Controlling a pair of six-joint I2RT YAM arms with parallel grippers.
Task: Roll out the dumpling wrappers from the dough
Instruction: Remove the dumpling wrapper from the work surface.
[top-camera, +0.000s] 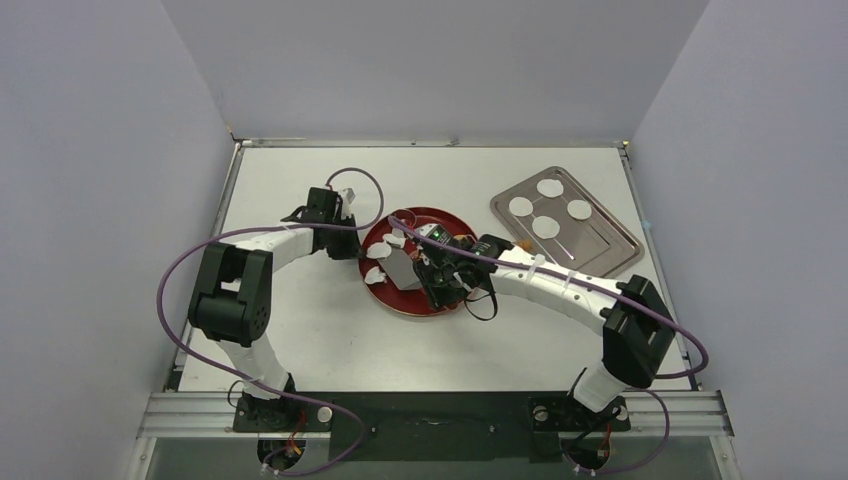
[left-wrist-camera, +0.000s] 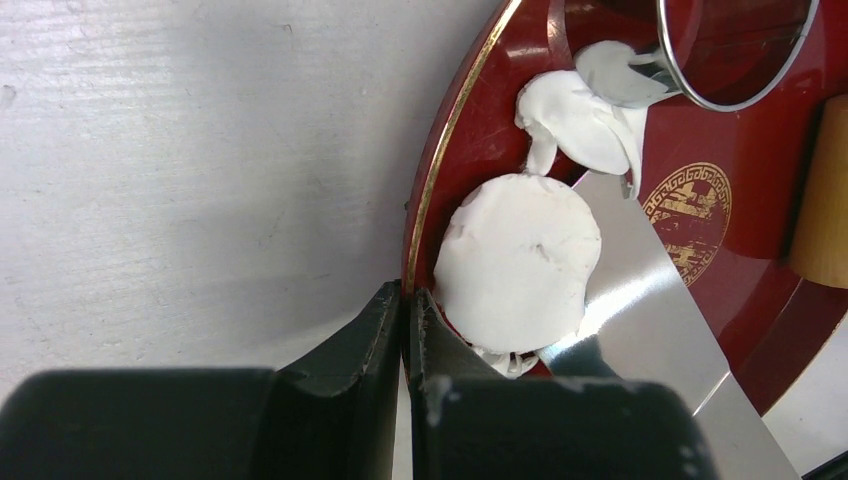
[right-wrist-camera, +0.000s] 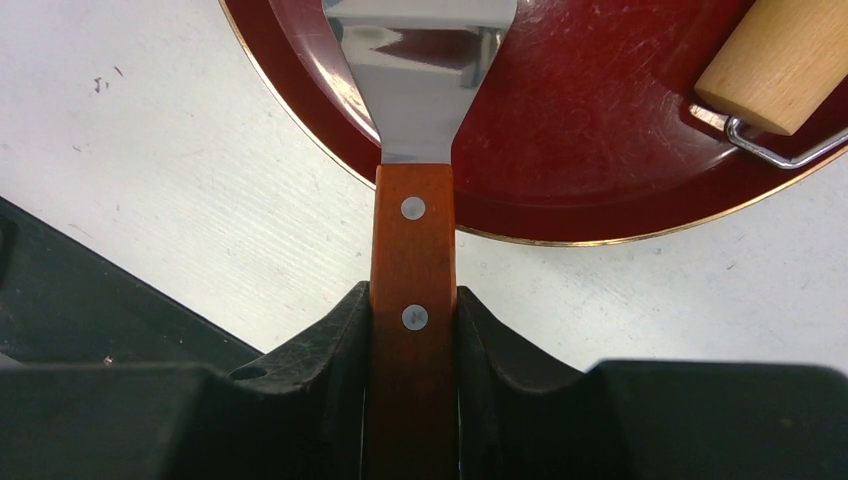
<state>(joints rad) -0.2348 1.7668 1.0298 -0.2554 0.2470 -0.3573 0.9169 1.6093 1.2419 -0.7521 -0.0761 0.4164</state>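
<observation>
A round white wrapper lies at the left rim of the red plate. Ragged dough scraps lie just beyond it. My left gripper is shut on the plate's rim, right beside the wrapper. My right gripper is shut on the wooden handle of a steel spatula. The spatula's blade lies flat on the plate and touches the wrapper's right side. Several more wrappers lie on a steel tray at the back right.
A round metal cutter ring and a wooden rolling pin also sit on the red plate. In the top view both arms meet over the plate, the left gripper at its left rim and the right gripper above it.
</observation>
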